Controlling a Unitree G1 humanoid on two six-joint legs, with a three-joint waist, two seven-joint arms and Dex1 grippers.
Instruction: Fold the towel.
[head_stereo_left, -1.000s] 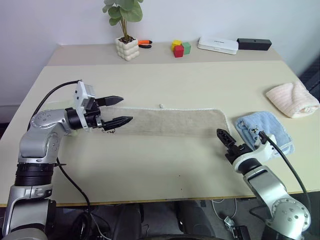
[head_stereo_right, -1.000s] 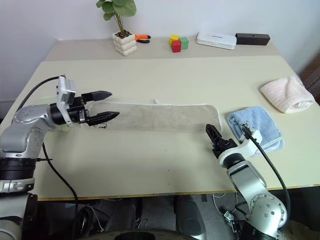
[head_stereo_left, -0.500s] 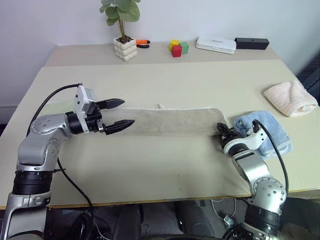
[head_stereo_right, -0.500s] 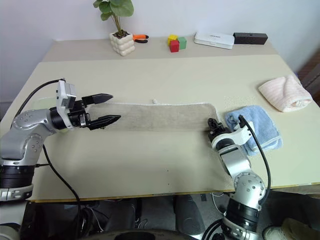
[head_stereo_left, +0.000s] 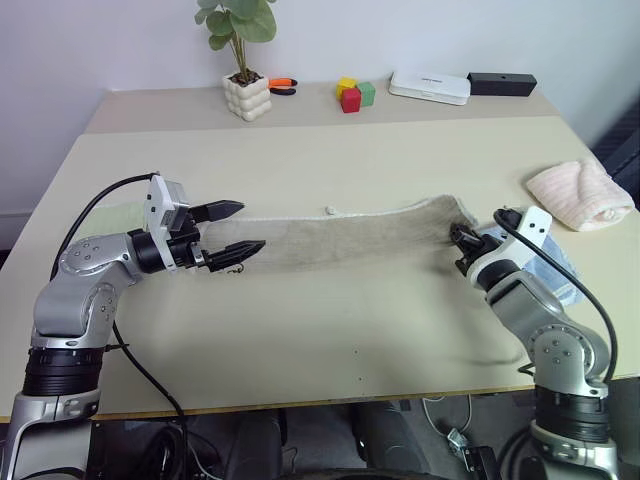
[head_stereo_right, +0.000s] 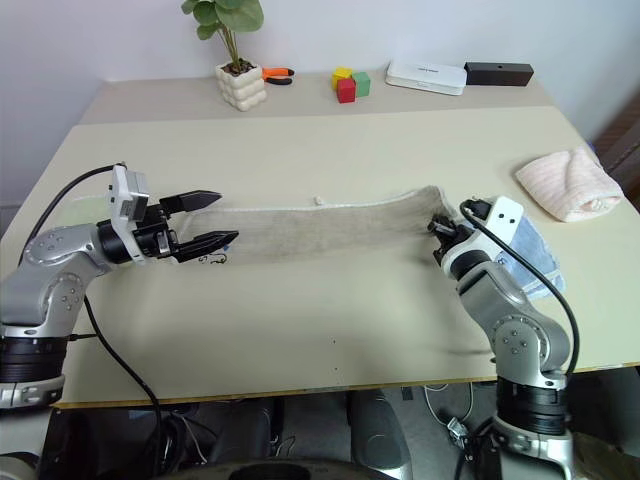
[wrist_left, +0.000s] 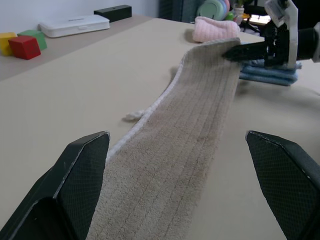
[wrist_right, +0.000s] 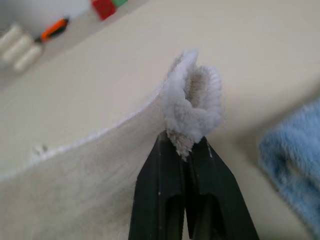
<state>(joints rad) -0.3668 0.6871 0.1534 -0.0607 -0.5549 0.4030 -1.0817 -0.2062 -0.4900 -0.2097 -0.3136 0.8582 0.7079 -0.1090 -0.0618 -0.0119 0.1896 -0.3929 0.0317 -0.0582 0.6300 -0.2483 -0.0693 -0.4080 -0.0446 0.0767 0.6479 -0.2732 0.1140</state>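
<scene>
The towel (head_stereo_left: 340, 235) is a long beige strip with white corded edging, lying across the middle of the table (head_stereo_left: 330, 330). My right gripper (head_stereo_left: 458, 240) is shut on the towel's right end (wrist_right: 192, 107) and holds that end bunched a little above the table. The rest of the strip sags back down to the surface. My left gripper (head_stereo_left: 250, 225) is open and level over the towel's left end, one finger on each side of the strip, with cloth (wrist_left: 190, 130) running away between them. A small white loop (head_stereo_left: 328, 210) sticks out from the far edge.
A blue towel (head_stereo_left: 545, 265) lies just right of my right gripper, and a pink one (head_stereo_left: 585, 195) sits further right. At the back stand a potted plant (head_stereo_left: 247, 95), an orange-handled tool (head_stereo_left: 285, 85), coloured blocks (head_stereo_left: 352, 95), a white box (head_stereo_left: 430, 87) and a black box (head_stereo_left: 502, 83). A light green cloth (head_stereo_left: 120, 215) lies under my left arm.
My right gripper went to the towel's right end, shut on it, rolled over and lifted it off the table. The left gripper stayed open in place.
</scene>
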